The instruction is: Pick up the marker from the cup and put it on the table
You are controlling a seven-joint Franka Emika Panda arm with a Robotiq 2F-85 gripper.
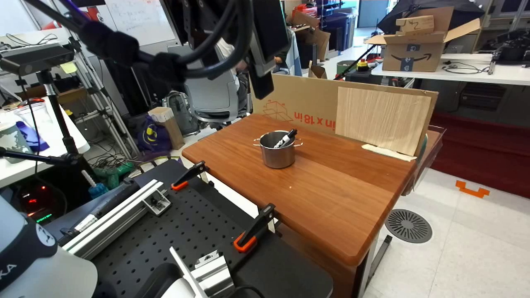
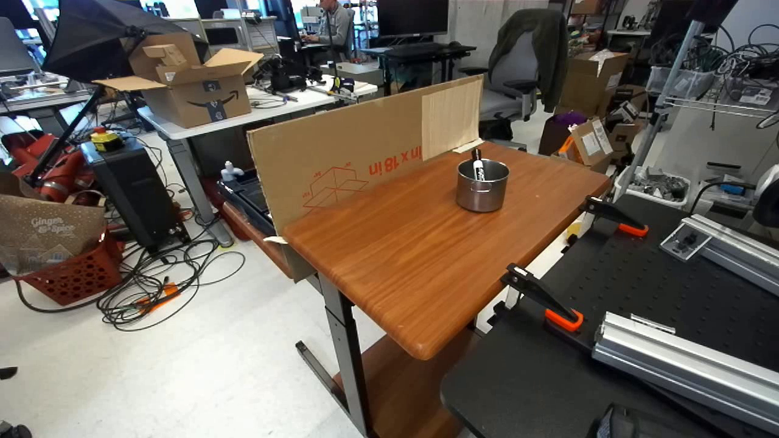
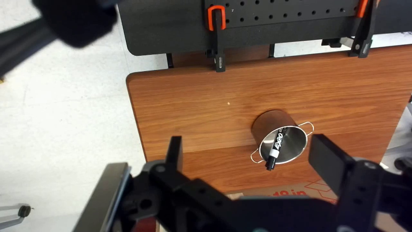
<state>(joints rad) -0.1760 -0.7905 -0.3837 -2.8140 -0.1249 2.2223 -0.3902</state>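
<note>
Marker, tilted in the cup, well below and apart from the gripper (spread wide, empty).

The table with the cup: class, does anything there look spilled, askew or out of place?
No spill shows. The oddity is the cardboard panel along an edge of the table: its red printing is upside down in both exterior views. The marker leaning in the cup looks ordinary.

Marker partly hidden by cup
</note>
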